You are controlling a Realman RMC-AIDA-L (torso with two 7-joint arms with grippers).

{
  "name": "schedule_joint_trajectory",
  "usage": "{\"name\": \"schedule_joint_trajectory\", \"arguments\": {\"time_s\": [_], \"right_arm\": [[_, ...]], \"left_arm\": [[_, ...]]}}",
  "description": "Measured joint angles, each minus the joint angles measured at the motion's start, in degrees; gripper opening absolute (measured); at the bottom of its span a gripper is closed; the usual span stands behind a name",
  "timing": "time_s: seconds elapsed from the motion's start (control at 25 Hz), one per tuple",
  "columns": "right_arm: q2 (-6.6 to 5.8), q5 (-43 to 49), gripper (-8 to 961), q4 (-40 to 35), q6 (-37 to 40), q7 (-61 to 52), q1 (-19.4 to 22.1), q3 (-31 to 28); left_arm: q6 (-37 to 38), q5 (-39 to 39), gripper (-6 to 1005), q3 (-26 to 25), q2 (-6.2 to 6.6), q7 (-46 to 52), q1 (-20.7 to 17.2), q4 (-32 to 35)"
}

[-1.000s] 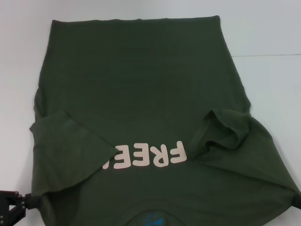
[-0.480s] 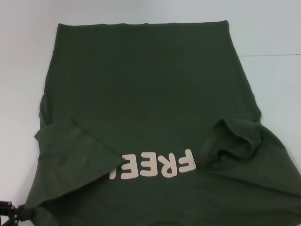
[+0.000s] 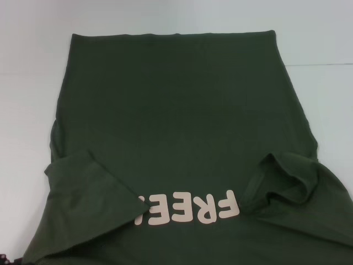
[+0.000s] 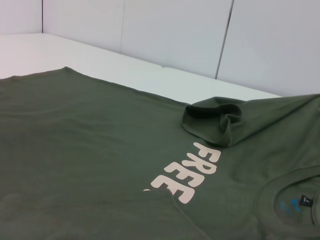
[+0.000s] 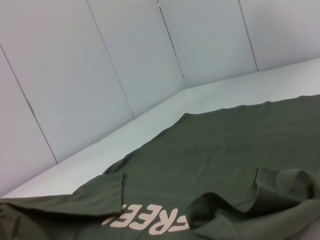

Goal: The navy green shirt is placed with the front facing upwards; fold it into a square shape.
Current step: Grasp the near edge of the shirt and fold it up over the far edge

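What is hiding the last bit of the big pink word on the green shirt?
The shirt's own left sleeve is folded over the end of the pink lettering on the olive green shirt. Only "FREE" and part of the exclamation mark show; the rest of the mark is covered.

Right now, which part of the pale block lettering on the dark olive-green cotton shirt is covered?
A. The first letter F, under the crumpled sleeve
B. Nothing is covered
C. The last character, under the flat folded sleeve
C: the dark olive-green cotton shirt shows "FREE" in its pale block lettering, and the flat folded sleeve overlaps the end after the last E.
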State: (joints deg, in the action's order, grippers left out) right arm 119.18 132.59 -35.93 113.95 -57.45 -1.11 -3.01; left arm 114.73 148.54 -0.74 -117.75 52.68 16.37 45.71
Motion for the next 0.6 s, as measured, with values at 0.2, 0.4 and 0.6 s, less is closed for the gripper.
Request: {"name": "schedule_joint_trajectory", "arguments": {"time_s": [0.2, 0.4, 0.6], "right_arm": [[0.09, -0.59, 35, 1.28, 0.00, 1.01, -0.75, 0.18], [-0.01, -0.87, 35, 4.30, 0.01, 2.78, -2.63, 0.19], [-0.42, -4.50, 36, 5.71, -0.03, 3.19, -2.94, -0.06]], "left_arm": [[-1.65, 0.18, 24, 0.25, -0.05, 1.73, 0.60, -0.54], [-2.33, -1.59, 24, -0.11, -0.27, 0.59, 0.78, -2.12], [-3.92, -3.64, 25, -2.81, -0.33, 0.18, 0.31, -2.83]]}}
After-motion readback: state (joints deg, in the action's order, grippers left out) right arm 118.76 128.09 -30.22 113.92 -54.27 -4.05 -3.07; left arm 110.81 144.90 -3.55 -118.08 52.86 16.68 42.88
